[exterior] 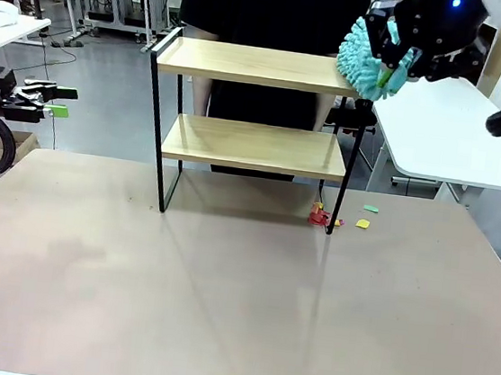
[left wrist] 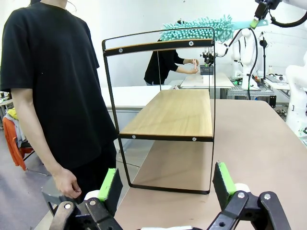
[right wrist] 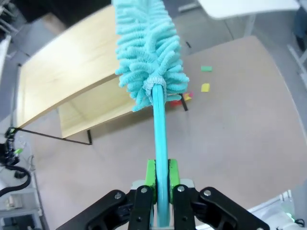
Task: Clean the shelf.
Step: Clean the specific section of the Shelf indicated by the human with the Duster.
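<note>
The shelf (exterior: 257,65) stands at the table's far side, two light wooden boards in a thin black frame. My right gripper (exterior: 398,67) hovers at the top board's right end, shut on the handle (right wrist: 160,158) of a turquoise fluffy duster (exterior: 367,58). The duster head (right wrist: 146,52) lies over the right edge of the top board (right wrist: 67,72). In the left wrist view the duster (left wrist: 196,28) rests along the top of the shelf (left wrist: 168,112). My left gripper (exterior: 61,102) waits open off the table's left edge, with nothing between its green pads (left wrist: 111,183).
Small paper scraps lie on the table by the shelf's right front leg: red (exterior: 321,216), yellow (exterior: 362,224), green (exterior: 371,208). A person in a black shirt (left wrist: 53,91) stands behind the shelf. A white table (exterior: 456,129) sits at the right rear.
</note>
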Controlling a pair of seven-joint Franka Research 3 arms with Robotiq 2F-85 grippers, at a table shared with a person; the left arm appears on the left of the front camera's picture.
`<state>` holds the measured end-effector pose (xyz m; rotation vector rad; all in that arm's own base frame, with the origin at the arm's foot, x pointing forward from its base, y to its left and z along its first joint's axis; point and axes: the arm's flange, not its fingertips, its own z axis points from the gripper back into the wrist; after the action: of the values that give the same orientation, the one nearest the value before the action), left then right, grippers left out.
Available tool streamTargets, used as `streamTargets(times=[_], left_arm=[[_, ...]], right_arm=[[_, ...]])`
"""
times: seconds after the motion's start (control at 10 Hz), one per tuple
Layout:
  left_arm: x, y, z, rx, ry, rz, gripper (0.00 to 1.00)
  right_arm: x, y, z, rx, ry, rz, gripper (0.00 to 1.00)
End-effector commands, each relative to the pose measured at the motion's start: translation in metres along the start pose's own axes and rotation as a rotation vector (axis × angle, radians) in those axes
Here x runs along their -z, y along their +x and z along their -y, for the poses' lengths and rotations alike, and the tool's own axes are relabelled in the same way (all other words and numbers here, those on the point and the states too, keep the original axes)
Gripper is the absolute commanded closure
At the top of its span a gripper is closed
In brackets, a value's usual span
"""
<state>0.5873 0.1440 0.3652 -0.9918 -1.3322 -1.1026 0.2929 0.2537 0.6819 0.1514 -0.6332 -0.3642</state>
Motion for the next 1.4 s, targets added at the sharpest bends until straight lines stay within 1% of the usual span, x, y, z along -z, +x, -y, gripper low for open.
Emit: streamTargets(times=[0.0,0.4,0.6,0.7,0.8,1.0,1.1,1.2,1.3], left_arm=[[0.000,0.002,0.003,0.011,-0.005,-0.006,0.00],[0.000,0.002,0.003,0.011,-0.005,-0.006,0.00],[0.000,0.002,0.003,0.011,-0.005,-0.006,0.00],[0.000,0.002,0.003,0.011,-0.005,-0.006,0.00],[0.000,0.002,0.003,0.011,-0.005,-0.006,0.00],[0.000,0.002,0.003,0.011,-0.005,-0.006,0.00],[0.000,0.002,0.003,0.011,-0.005,-0.006,0.00],[0.000,0.002,0.003,0.011,-0.005,-0.006,0.00],[0.000,0.002,0.003,0.011,-0.005,-0.006,0.00]], right_arm=[[-0.002,0.001,0.014,-0.050,0.117,0.015,0.87],[-0.016,-0.003,0.022,-0.124,0.261,-0.003,0.87],[-0.025,-0.007,0.026,-0.175,0.389,-0.037,0.87],[-0.030,-0.011,0.028,-0.237,0.484,-0.082,0.87],[-0.033,-0.014,0.031,-0.323,0.591,-0.152,0.87],[-0.035,-0.020,0.037,-0.501,0.754,-0.295,0.87],[-0.035,-0.023,0.039,-0.599,0.812,-0.376,0.87],[-0.032,-0.026,0.043,-0.684,0.833,-0.471,0.87],[-0.027,-0.026,0.048,-0.738,0.823,-0.557,0.87]])
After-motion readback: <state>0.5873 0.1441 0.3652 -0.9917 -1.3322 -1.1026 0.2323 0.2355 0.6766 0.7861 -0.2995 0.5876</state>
